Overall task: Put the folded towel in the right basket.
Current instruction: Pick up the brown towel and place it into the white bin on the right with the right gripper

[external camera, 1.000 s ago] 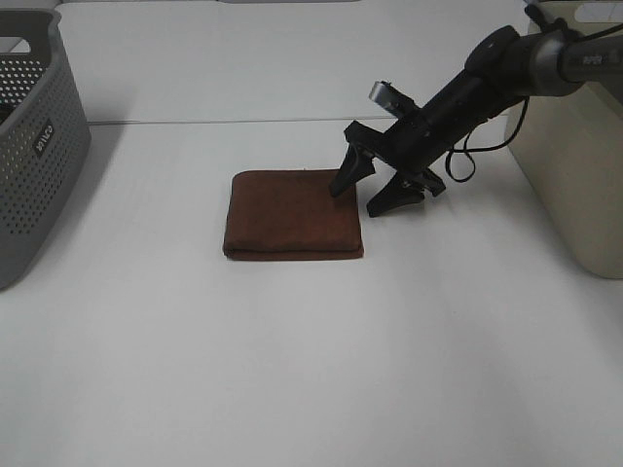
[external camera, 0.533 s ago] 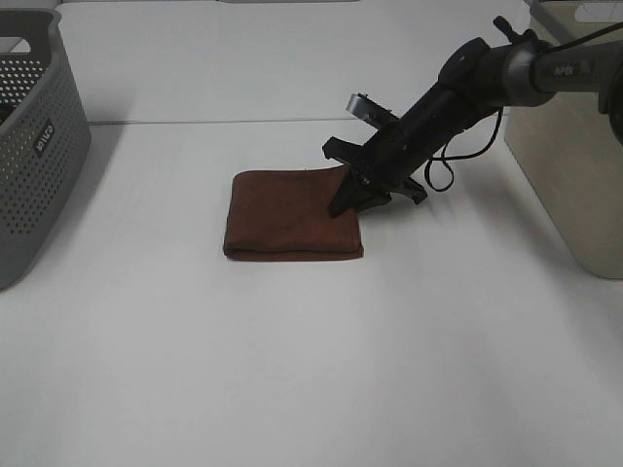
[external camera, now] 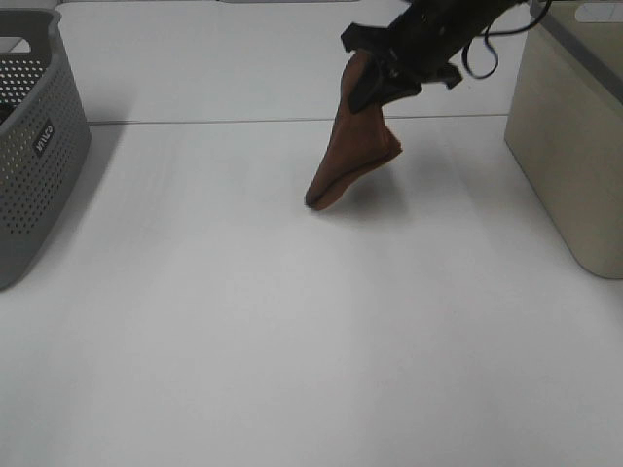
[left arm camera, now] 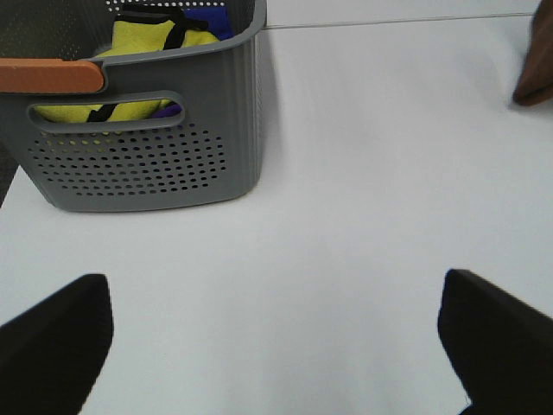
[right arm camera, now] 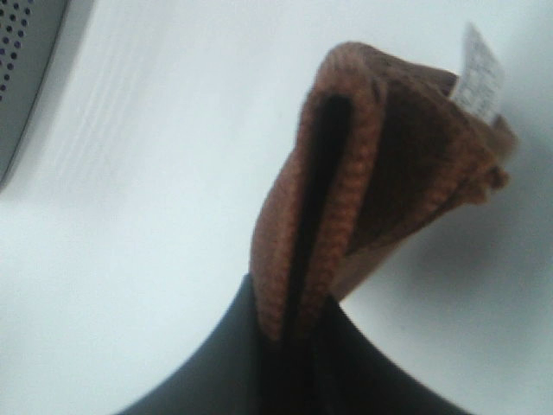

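Exterior high view shows the change: the brown folded towel (external camera: pixel 348 161), flat on the white table (external camera: pixel 292 341) half a second ago, now hangs clear of it from the right gripper (external camera: pixel 370 83), which has risen with one edge clamped. In the right wrist view the folded layers sit pinched between the dark fingers (right arm camera: pixel 207 380), with a white label (right arm camera: pixel 478 73) at the corner farthest from them, and the fold looks intact. I judge the pick-up done and the carry left to do. The beige basket (external camera: pixel 569 146) stands well apart from the fingers on the robot's right, and the end dangling below them will probably need more height to clear its wall. Nothing lies between. The left gripper (left arm camera: pixel 276 346) is spread wide and empty, with a grey perforated basket (left arm camera: pixel 147 164) holding yellow cloth (left arm camera: pixel 151 39) ahead of its fingers.
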{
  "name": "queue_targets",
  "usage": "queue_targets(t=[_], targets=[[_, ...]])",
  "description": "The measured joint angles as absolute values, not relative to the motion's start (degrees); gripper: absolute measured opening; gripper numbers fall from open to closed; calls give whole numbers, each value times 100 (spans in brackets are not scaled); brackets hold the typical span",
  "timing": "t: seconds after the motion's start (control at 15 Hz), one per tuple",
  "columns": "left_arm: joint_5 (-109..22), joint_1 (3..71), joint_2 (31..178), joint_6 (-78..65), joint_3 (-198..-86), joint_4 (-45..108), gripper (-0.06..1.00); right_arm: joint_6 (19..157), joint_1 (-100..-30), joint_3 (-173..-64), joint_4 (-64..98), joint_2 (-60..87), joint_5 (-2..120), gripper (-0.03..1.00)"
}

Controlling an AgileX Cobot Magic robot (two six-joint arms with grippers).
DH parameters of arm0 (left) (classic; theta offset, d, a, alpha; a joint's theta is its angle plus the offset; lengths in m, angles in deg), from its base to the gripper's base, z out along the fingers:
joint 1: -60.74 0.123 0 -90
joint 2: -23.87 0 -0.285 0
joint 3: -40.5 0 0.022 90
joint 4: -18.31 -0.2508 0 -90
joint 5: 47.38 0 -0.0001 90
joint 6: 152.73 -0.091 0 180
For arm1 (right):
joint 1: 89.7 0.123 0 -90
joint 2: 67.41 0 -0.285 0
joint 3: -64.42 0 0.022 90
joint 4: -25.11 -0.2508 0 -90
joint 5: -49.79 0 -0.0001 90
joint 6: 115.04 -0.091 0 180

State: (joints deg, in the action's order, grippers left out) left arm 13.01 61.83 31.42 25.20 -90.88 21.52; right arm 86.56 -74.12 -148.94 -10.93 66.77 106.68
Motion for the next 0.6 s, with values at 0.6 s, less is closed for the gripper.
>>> queue_targets(t=[0.6], targets=[[1301,6183,3142,2520,-9088,2152,97,8220,-8976,-14894,460,4162,10697,7]])
